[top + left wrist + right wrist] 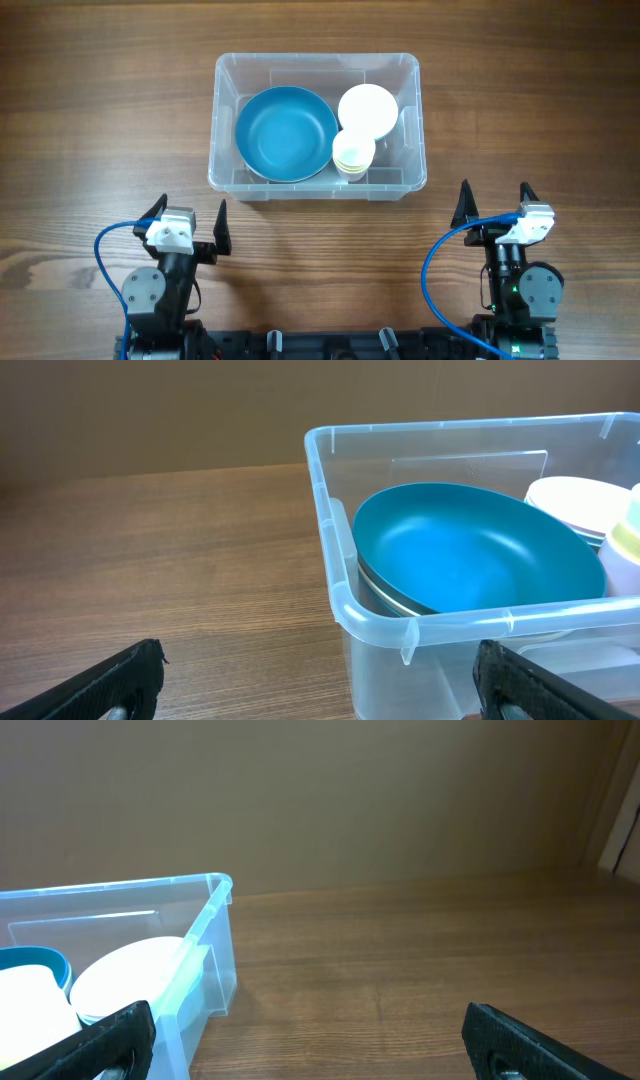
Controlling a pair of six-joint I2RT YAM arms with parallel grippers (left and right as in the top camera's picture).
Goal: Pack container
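Observation:
The clear plastic container [410, 115] sits at the table's far centre. Inside it lie a large blue bowl [285, 133], a white plate or bowl [368, 108] and a pale yellow-white cup [353, 155]. The left wrist view shows the container [335, 540] with the blue bowl [470, 550] inside. The right wrist view shows the container's right corner [215, 935] and the white dish [125, 980]. My left gripper [190, 222] is open and empty, near the front left. My right gripper [494, 203] is open and empty, near the front right.
The wooden table [100, 130] surrounds the container. A brown wall stands behind the table in the wrist views [350, 800].

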